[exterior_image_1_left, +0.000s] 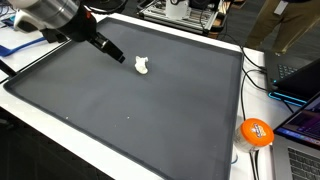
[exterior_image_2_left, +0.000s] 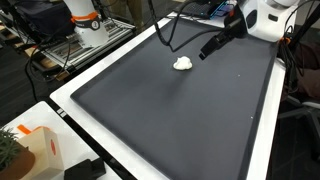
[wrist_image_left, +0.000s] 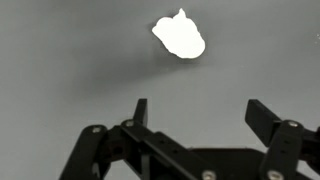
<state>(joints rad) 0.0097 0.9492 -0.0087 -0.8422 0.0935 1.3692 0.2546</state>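
Your gripper (wrist_image_left: 197, 110) hangs with its jaws spread as wide as they go and nothing between them: in the wrist view only bare mat (wrist_image_left: 60, 60) shows in the gap between the two dark fingers (wrist_image_left: 140, 112). The white lump (wrist_image_left: 179, 35), small, crumpled and irregular, lies just ahead of the fingertips and close to the line running out between them, a shade off centre, and apart from both fingers. In both exterior views the arm comes in at a slant, so the gripper (exterior_image_1_left: 120, 57) (exterior_image_2_left: 203, 54) points down and forward, well above the mat (exterior_image_1_left: 150, 110) (exterior_image_2_left: 170, 120), with the white lump (exterior_image_1_left: 142, 67) (exterior_image_2_left: 182, 63) near its tip but not touching it. That slant looks deliberate to me: it keeps the lump in the wrist camera's sight instead of hiding it under the fingers. The wide jaws fit a tool that has hold of nothing and stands clear of the thing in front of it. The lump rests on its own on the flat dark surface, with nothing propping or crowding it, which is why it sits loose and shows so plainly. In an exterior view an orange round thing (exterior_image_1_left: 256, 132) sits well off to the tool's side, on the pale table rim (exterior_image_1_left: 235, 110) that borders the mat.
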